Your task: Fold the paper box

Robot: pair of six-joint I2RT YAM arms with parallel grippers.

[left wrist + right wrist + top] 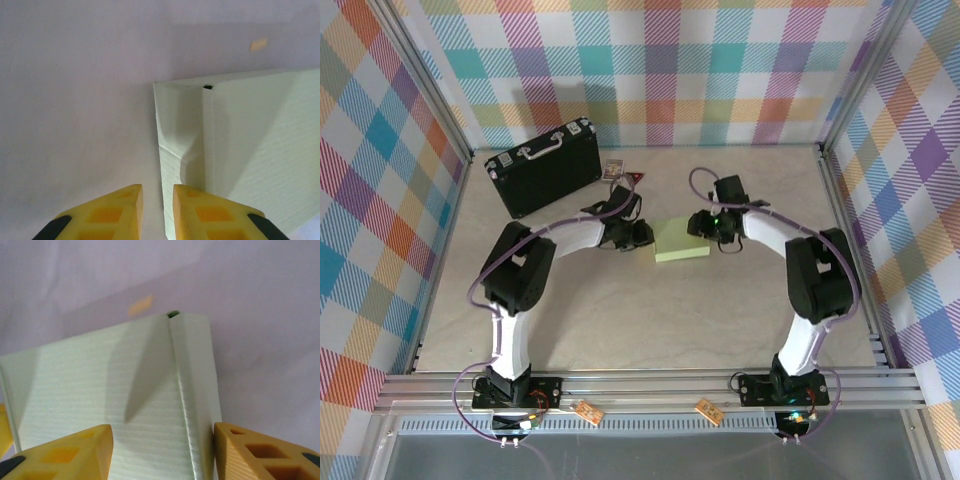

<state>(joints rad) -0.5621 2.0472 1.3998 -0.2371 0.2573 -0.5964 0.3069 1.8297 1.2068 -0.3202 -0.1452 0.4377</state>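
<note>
- The paper box point(682, 240) lies on the bench point(620, 320) near its middle, between the two arms; pale green, its top flat
- Left fingers point(107, 215) sit at the box's left end with a narrow gap; the end flap's edge shows in that gap beside one finger; I cannot tell whether they pinch it
- Right fingers point(65, 455) are spread wide, straddling the folded strip at the box's right end; one over the top panel, the other just beside the outer edge; released
- A black briefcase point(542, 165) stands well apart at the far left
</note>
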